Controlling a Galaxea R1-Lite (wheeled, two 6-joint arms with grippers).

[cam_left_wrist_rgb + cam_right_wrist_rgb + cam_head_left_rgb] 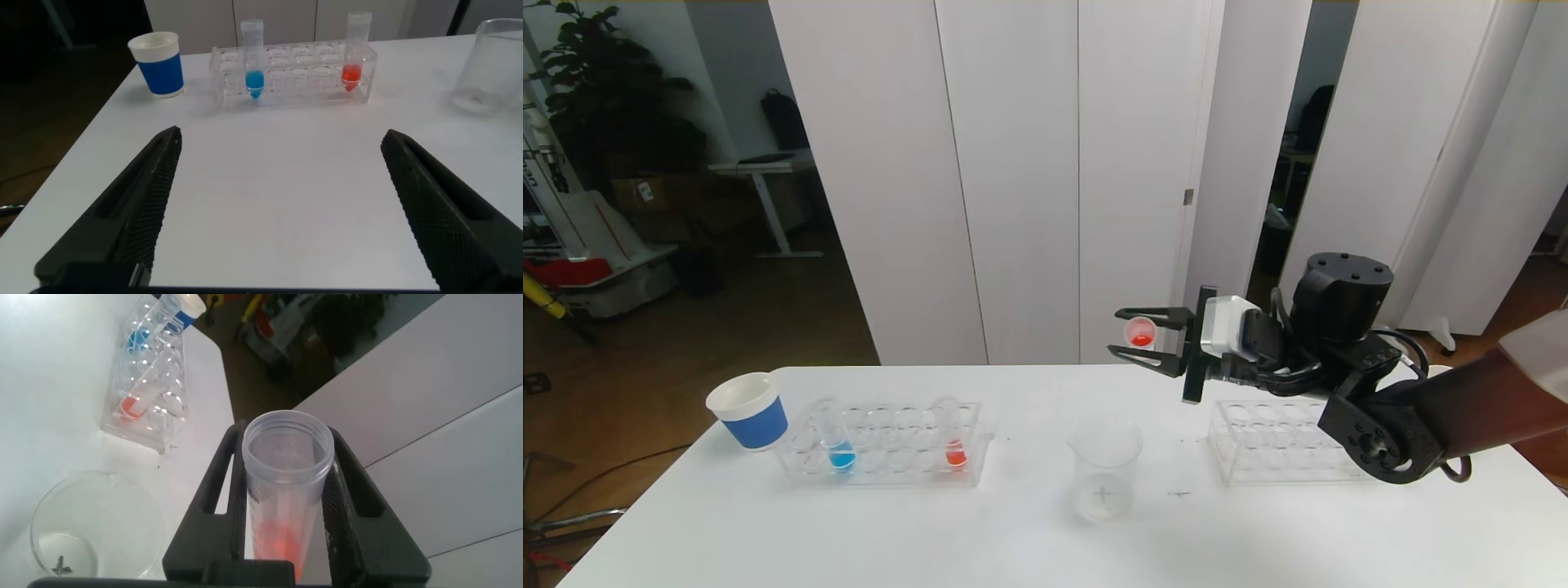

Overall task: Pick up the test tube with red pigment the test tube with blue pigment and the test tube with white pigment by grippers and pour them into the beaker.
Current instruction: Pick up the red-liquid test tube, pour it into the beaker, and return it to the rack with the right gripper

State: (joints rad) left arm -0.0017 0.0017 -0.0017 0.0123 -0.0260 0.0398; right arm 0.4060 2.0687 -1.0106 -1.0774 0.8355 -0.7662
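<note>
right gripper clamped on red tube, held tilted above and behind beaker | blue tube stood in left rack | left gripper held apart above table

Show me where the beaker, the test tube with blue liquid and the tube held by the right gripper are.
beaker (1103, 469), head view, on its clear side wall.
test tube with blue liquid (840, 459), head view, on the blue liquid at its bottom.
tube held by the right gripper (288, 469), right wrist view, on its clear wall under the rim.
</note>
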